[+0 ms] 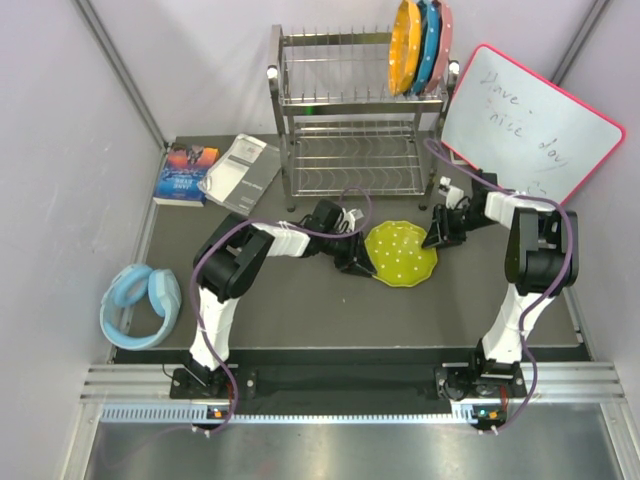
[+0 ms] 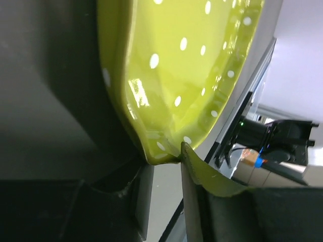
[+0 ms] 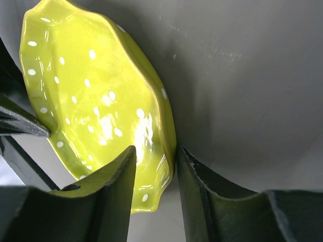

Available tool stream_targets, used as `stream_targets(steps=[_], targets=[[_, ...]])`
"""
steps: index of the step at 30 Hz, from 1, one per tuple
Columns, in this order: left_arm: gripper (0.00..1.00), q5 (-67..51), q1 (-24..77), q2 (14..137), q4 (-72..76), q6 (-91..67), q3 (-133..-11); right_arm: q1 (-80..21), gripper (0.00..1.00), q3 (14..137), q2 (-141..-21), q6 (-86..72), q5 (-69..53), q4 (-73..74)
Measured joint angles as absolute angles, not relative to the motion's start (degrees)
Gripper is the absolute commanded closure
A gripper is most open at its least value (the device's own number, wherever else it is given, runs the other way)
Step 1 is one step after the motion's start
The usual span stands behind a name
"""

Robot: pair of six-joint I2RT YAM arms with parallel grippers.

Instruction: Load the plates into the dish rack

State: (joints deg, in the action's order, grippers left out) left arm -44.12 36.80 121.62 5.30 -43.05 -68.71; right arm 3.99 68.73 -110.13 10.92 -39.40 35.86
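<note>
The yellow-green plate [image 1: 401, 253] is at the middle of the table, its scalloped rim between both grippers. My left gripper [image 1: 356, 257] is closing on its left rim, which is between the fingertips [image 2: 184, 151] in the left wrist view, where the plate [image 2: 176, 70] looks tilted off the table. My right gripper [image 1: 436, 237] is open and straddles the right rim [image 3: 169, 136]; the outer finger [image 3: 194, 176] touches the rim. The orange [image 1: 404, 46], blue [image 1: 429, 42] and pink [image 1: 443, 40] plates stand upright in the top right slots of the dish rack [image 1: 345, 95].
A whiteboard [image 1: 532, 125] leans at the back right, close to the rack and the right arm. A book [image 1: 187, 172] and a booklet [image 1: 240, 172] lie at the back left. Pale blue headphones [image 1: 140, 304] lie on the table at the left.
</note>
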Motion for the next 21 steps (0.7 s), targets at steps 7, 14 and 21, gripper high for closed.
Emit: stream_targets(steps=[7, 14, 21], targets=[[0.83, -39.5, 37.9, 121.8, 0.5, -48.2, -71.3, 3.9, 0.64, 67.2, -108.6, 12.6, -38.5, 35.0], [1.0, -31.6, 39.8, 120.7, -3.8, -54.3, -72.9, 3.6, 0.5, 65.0, -106.3, 13.3, -37.1, 37.0], [1.0, -27.5, 41.1, 119.2, -0.7, -53.6, -70.7, 3.0, 0.59, 67.8, -111.2, 11.0, -45.5, 40.7]])
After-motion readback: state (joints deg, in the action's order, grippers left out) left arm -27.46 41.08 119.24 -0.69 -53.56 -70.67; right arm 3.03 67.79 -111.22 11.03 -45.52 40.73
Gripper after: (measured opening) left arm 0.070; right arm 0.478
